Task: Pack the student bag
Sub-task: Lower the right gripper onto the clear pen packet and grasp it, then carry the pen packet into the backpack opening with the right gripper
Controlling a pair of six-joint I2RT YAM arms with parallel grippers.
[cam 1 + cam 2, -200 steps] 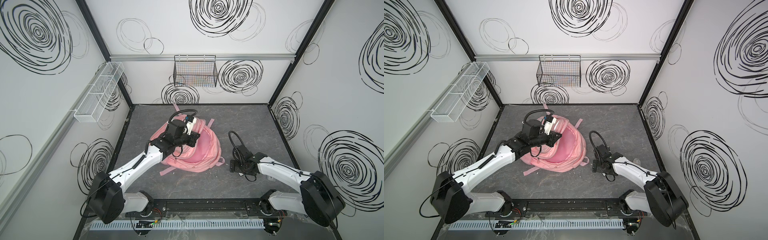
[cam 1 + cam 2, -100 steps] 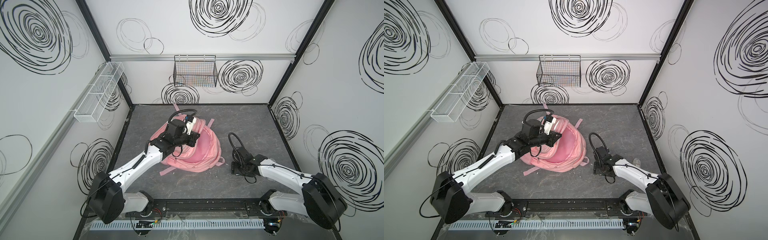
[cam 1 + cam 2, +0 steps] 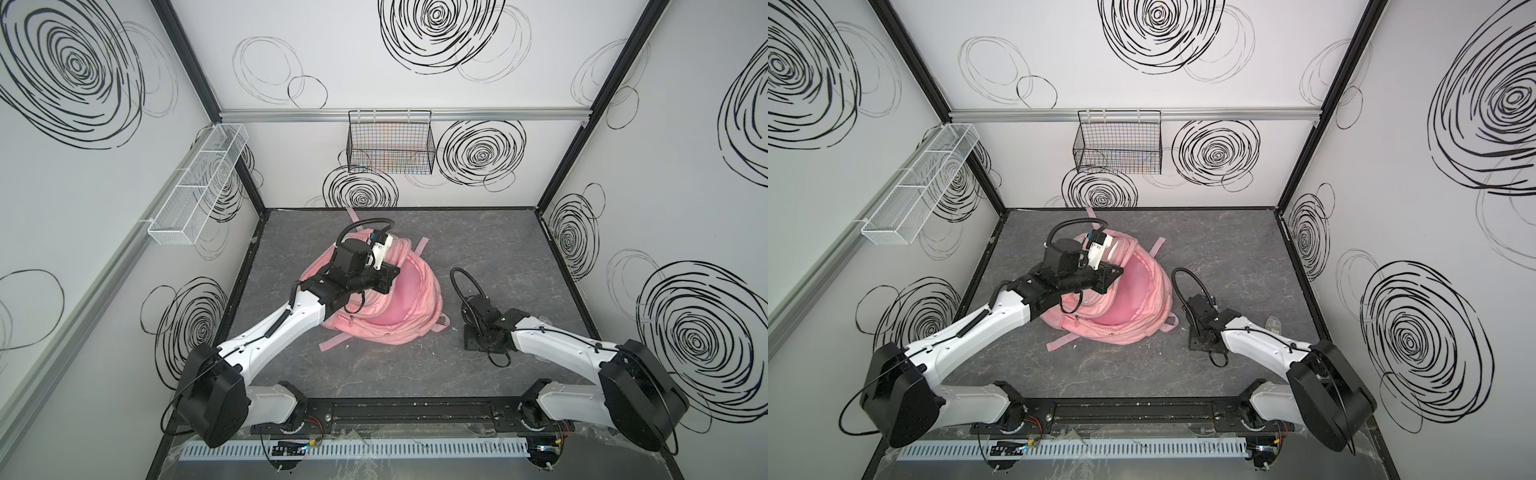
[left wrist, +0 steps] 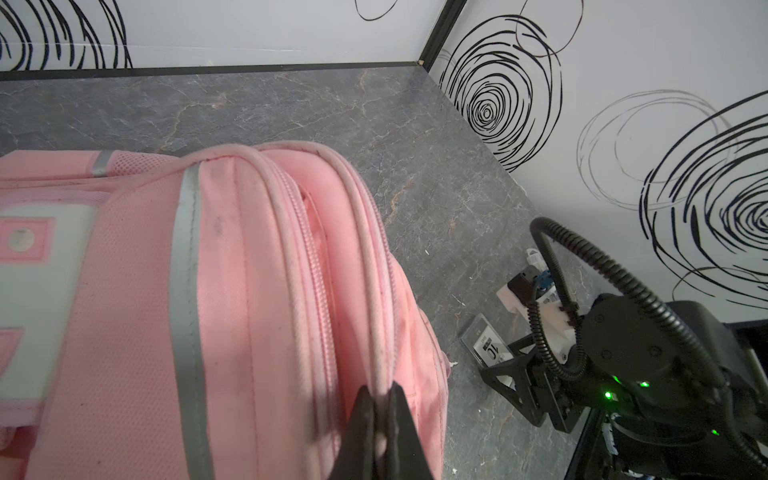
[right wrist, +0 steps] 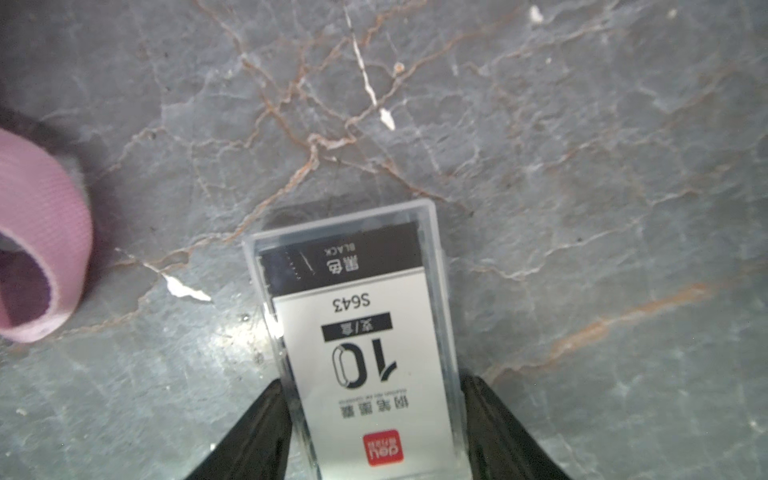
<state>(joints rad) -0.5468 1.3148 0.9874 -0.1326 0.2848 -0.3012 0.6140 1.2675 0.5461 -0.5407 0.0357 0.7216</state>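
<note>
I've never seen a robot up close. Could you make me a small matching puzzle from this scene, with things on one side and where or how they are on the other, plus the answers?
Things:
1. left tool
2. right tool
3. black wire basket
4. student bag

Place or state:
A. hangs on the back wall
B. lies on the grey table
C. pinched shut on the bag's piped edge
D. straddles the clear box

Pairs: 1-C, 2-D, 3-A, 4-B.
</note>
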